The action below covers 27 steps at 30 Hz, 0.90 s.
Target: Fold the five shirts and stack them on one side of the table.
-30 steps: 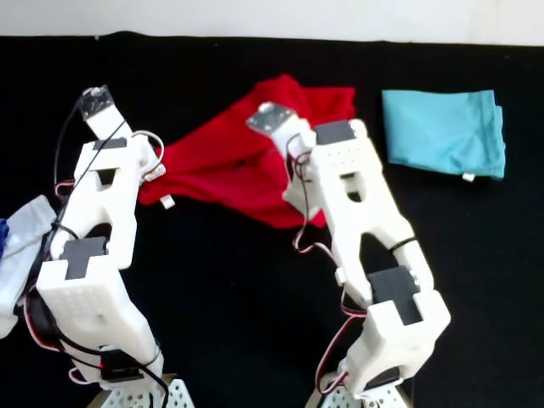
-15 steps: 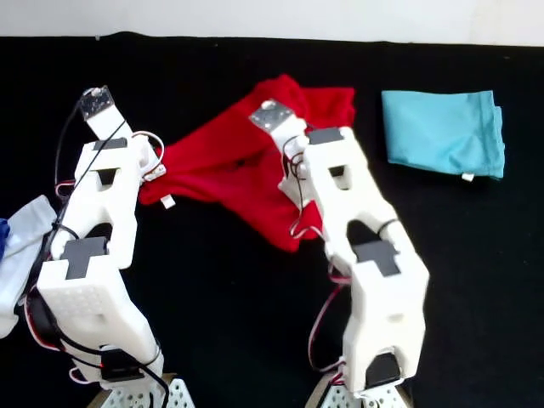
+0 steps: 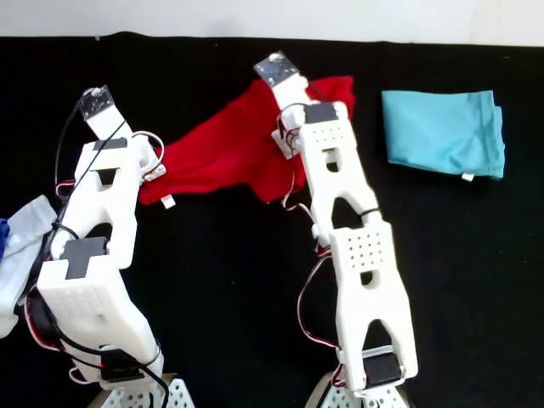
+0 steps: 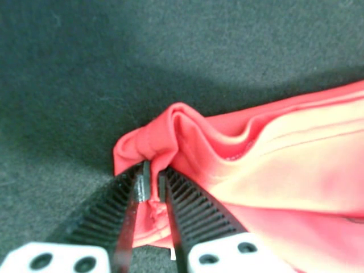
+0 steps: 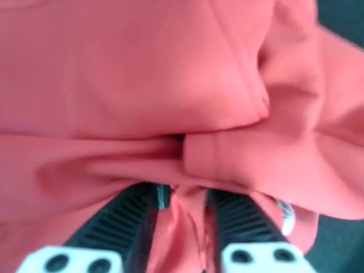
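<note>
Two shirts sit in my high view. At the far left edge a pale cloth is bunched beside the left arm. My left gripper is pinched tight on a crumpled corner of the red shirt. The shirt stretches, rumpled and unfolded, across the black table to my right gripper, which is partly open around a bunched fold at the shirt's far end. Well apart to the right, the teal shirt lies folded flat.
</note>
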Available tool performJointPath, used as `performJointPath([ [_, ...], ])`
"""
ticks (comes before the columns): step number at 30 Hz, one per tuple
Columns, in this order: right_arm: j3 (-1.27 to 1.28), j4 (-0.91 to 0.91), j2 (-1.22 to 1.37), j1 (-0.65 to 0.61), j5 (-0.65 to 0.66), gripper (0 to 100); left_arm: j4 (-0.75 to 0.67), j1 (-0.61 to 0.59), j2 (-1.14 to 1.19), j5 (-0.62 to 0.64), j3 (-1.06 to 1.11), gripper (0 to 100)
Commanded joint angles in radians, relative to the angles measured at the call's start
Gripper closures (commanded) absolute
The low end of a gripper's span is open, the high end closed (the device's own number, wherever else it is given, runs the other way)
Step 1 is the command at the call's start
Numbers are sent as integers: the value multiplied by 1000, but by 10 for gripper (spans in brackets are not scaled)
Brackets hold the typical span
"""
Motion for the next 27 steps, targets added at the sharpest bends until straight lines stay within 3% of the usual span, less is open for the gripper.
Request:
performJointPath([
  [1, -196, 114, -5, 25, -11, 762, -8, 5, 2, -2, -10, 992],
  [9, -561, 455, -7, 56, -8, 775, -8, 5, 2, -2, -10, 992],
  [15, -607, 576, -7, 50, -9, 775, -8, 5, 2, -2, -10, 992],
  [20, -466, 578, -44, 12, -87, 772, -8, 5, 2, -2, -10, 992],
  [27, 68, 568, -288, -22, -109, 771, -8, 5, 2, -2, -10, 992],
])
